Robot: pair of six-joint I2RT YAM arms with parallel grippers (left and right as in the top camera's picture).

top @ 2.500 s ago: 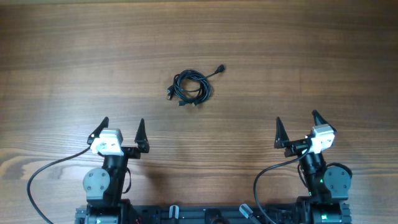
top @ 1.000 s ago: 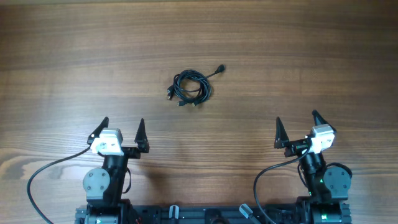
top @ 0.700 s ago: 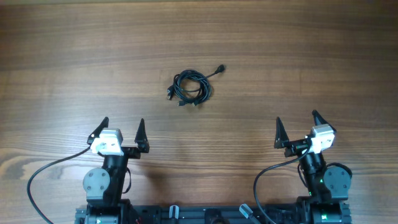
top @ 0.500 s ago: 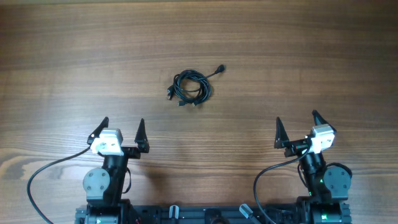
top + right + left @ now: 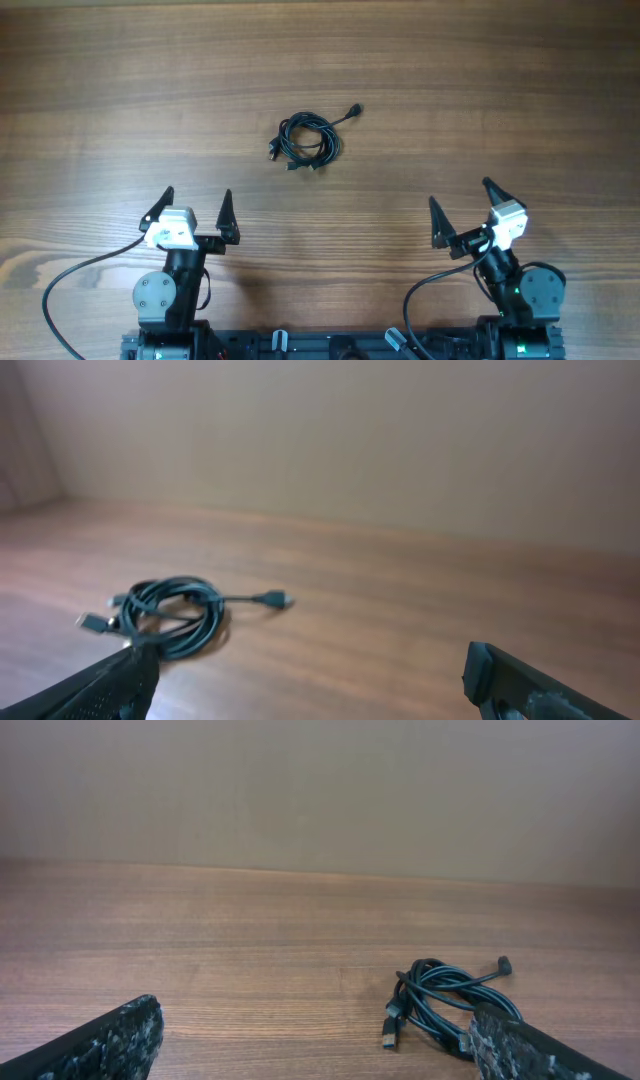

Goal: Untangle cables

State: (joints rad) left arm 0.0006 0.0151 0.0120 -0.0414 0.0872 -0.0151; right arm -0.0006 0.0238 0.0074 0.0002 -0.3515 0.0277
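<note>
Left gripper [image 5: 196, 208]: jaws spread wide, holding nothing, at the near left edge of the table [image 5: 480, 80].
Right gripper [image 5: 461, 203]: jaws spread wide, empty, at the near right, turned a little toward the middle.
Cables [image 5: 308, 138]: one tight black coil on the bare wood, farther out than both grippers and between them, closer to the left one; well apart from both.
Loose end: one strand runs out of the coil to the far right and ends in a small plug [image 5: 356, 110].
Done: nothing, judging by the coil, which is knotted in one bundle and untouched.
Left: reach, take hold, and draw the strands apart; that is the whole task.
Overhead view: shows both arms and the coil's place between them.
Left wrist view: a low look at the cables [image 5: 440, 1002] beside its right finger [image 5: 520, 1045], with plugs poking out on the near side.
Right wrist view: blurred; cables [image 5: 170, 615] at left, the plug [image 5: 272, 599] pointing right.
</note>
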